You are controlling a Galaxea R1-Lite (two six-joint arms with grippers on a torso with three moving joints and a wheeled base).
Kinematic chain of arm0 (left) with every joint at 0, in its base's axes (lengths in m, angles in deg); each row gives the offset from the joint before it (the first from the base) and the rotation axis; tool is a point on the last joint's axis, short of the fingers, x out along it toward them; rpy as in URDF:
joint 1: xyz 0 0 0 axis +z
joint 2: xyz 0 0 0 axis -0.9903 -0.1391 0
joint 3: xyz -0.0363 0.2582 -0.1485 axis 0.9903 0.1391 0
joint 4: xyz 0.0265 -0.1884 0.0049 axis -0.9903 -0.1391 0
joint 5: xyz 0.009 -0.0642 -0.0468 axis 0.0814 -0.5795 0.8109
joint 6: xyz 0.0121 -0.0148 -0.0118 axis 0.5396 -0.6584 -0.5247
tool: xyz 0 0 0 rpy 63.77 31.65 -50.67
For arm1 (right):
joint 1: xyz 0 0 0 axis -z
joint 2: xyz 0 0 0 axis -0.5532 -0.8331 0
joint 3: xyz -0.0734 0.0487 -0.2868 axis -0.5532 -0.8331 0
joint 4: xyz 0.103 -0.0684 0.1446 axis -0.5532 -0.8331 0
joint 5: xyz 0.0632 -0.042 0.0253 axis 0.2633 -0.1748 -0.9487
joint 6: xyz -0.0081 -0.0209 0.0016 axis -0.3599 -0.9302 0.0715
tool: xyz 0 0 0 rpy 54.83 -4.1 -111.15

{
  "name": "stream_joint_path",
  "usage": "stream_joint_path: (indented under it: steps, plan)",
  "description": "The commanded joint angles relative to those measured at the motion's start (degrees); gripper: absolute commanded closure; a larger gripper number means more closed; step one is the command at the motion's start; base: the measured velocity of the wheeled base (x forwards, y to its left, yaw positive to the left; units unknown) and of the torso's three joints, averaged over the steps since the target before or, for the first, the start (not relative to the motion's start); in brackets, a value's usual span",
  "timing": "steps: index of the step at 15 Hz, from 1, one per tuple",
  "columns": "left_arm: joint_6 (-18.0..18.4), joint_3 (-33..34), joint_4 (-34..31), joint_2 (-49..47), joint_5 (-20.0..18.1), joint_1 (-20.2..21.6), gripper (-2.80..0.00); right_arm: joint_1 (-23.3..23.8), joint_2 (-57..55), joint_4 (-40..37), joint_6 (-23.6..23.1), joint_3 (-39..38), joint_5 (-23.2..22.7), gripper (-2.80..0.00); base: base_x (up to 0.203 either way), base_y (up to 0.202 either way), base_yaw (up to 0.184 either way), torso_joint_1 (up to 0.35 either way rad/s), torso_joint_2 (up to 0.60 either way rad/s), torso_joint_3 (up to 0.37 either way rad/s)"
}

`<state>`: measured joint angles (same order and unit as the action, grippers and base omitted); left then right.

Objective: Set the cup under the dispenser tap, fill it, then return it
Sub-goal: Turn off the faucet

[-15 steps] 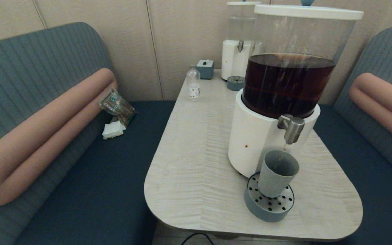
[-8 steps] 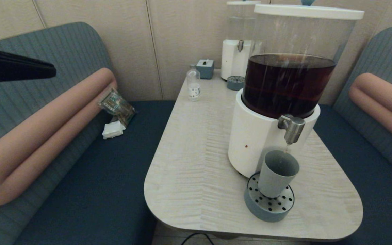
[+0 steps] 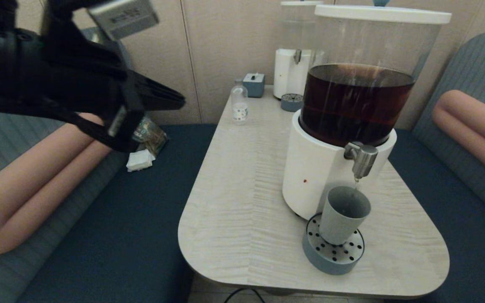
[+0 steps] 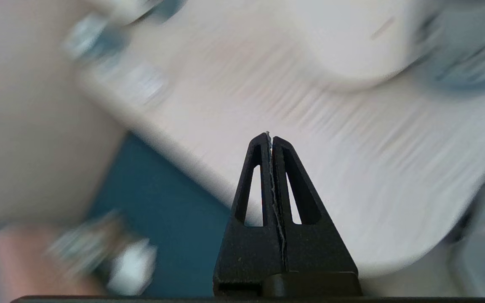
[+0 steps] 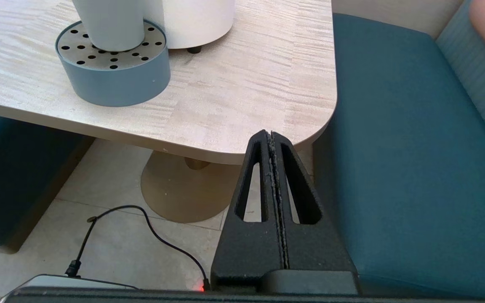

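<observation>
The grey-blue cup (image 3: 343,214) stands on the round drip tray (image 3: 333,252) right under the steel dispenser tap (image 3: 362,159) of the big dispenser with dark brown liquid (image 3: 354,105). A thin drip hangs from the nozzle over the cup's mouth. My left gripper (image 3: 179,100) is shut and empty, high over the left bench, well left of the table and far from the cup; its wrist view (image 4: 271,135) is smeared by motion. My right gripper (image 5: 270,134) is shut and empty, low beyond the table's near right corner, with the cup's base (image 5: 112,25) and tray (image 5: 114,71) ahead.
On the far table stand a small clear bottle (image 3: 239,105), a little blue box (image 3: 254,85), a smaller white dispenser (image 3: 295,63) and its tray (image 3: 291,102). A packet and napkins (image 3: 143,143) lie on the left bench. A cable (image 5: 141,229) runs over the floor.
My left arm has swung in from the left edge, moving right and toward the table. The cup, tray and dispenser have stayed put.
</observation>
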<state>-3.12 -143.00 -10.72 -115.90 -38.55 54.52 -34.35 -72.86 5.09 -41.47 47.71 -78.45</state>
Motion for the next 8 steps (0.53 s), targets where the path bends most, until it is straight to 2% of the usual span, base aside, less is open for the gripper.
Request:
stream_joint_path:
  steps: [1, 5, 8]
  plan:
    - [-2.42, -0.62, 1.60, -6.67, -0.38, -5.20, 0.00, -0.02, 0.10, 0.02, -0.04, 0.00, -0.05, 0.00, 0.000, 0.000, 0.000, 0.000, 0.00, 0.000]
    - [-4.62, -3.19, 8.75, -13.89, -1.58, -10.39, 0.00, -0.02, 0.10, -0.05, -0.04, 0.00, -0.05, 0.00, 0.000, 0.000, 0.000, 0.000, 0.00, 0.000]
    - [-4.70, -4.01, 9.07, -15.77, -1.52, -12.58, 0.00, -0.02, 0.17, 0.02, -0.04, 0.00, -0.05, 0.00, 0.000, 0.000, 0.000, 0.000, 0.00, 0.000]
